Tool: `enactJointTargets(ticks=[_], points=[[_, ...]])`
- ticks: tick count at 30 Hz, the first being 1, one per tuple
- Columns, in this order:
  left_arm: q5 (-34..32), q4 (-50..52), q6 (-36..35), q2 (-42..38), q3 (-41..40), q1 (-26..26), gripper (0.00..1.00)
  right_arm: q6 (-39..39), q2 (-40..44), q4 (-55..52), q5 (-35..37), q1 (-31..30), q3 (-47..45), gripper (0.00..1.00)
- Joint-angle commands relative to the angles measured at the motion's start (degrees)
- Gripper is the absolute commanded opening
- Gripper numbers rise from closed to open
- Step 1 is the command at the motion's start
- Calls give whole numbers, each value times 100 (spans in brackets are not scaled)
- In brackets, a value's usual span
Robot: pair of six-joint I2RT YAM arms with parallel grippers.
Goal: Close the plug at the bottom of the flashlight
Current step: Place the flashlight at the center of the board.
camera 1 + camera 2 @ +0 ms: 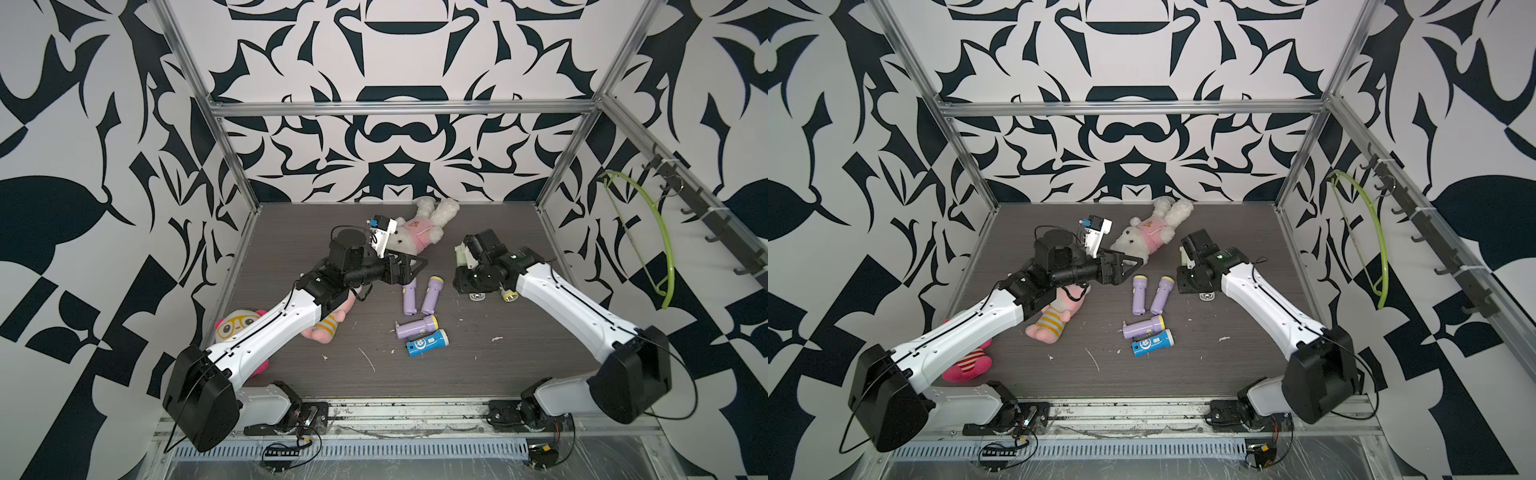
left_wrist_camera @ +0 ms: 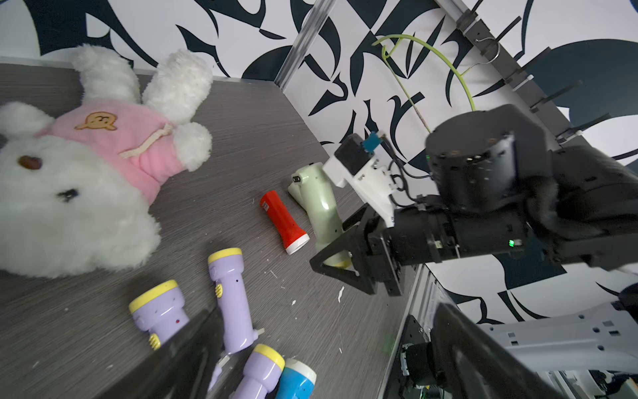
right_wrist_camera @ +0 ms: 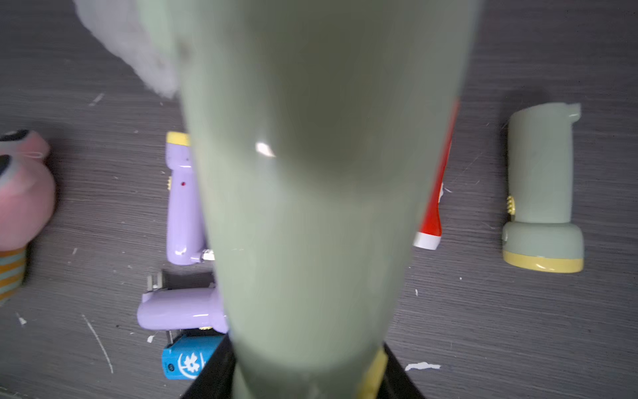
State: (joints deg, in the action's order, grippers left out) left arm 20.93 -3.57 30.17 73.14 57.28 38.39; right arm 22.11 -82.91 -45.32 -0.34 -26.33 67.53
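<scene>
Green flashlight point(image 3: 310, 207) blurred, fills right wrist view | both ends cropped

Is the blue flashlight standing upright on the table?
No, the blue flashlight lies on its side next to a purple flashlight.

Robot test cell in a lab: an aluminium frame point(image 1: 399, 108) boxes in a dark wood-grain tabletop point(image 1: 478, 365), with black-and-white patterned wall panels point(image 1: 399, 50) on three sides. The left arm point(image 1: 266, 328) and right arm point(image 1: 573, 303) stand on a metal rail point(image 1: 407, 411) at 6 o'clock, with loose wiring point(image 1: 291, 451) exposed. Props only: flashlights point(image 1: 415, 326) near centre, plush rabbit point(image 1: 424, 228) at 12 o'clock, hook rack point(image 1: 706, 216) with green hanger point(image 1: 660, 232) at 3 o'clock.
</scene>
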Motion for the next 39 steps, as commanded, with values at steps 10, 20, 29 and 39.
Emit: enactJointTargets(ticks=[10, 20, 29, 39], points=[[69, 14, -108, -349, -261, -252, 99, -135, -1400, 356, 24, 242, 271, 0], [79, -25, -30, -302, -256, -269, 99, -396, -2001, 304, 255, 370, 514, 0], [134, -21, 41, -222, -193, -277, 99, -505, -2376, 191, 167, 613, 565, 0], [143, -21, 97, -160, -164, -277, 99, -621, -2595, 129, 34, 814, 585, 0]])
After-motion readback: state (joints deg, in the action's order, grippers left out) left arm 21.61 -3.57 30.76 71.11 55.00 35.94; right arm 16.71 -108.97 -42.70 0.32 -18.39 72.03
